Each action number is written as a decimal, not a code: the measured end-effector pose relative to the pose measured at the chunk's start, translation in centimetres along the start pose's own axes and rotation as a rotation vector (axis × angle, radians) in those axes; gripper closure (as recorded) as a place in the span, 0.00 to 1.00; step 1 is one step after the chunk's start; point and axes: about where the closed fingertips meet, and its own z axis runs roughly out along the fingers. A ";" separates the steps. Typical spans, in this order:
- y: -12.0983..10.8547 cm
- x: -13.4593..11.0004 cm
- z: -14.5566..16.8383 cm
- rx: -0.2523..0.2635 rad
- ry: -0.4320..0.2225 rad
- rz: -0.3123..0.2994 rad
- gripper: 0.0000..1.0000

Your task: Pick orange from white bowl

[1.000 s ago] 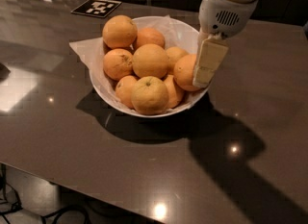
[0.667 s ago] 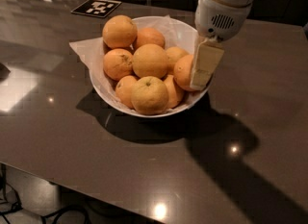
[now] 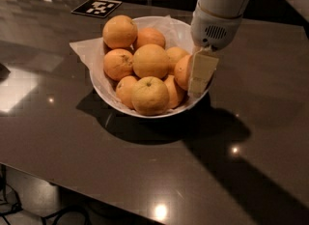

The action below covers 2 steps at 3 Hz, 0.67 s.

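The white bowl stands on the dark table, lined with thin white paper and filled with several oranges. My gripper reaches down from the upper right into the bowl's right side. Its cream-coloured part lies against the right flank of the orange, a smooth deep-orange fruit at the right edge of the pile, partly hidden by the gripper. A paler yellowish orange with a dark stem dimple sits at the front. An orange with brownish scuffs sits at the left.
A large orange tops the back left of the pile and another sits in the middle. A black-and-white marker tag lies on the table behind the bowl. The table's front edge runs along the lower left.
My gripper has moved a little left and down, deeper into the bowl's right side against the orange. The oranges and the bowl have not moved.
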 end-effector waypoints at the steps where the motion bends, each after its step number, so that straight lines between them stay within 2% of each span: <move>1: 0.3 0.7 1.3 -0.016 0.000 0.009 0.40; 2: -0.1 0.2 1.3 0.000 -0.014 0.007 0.63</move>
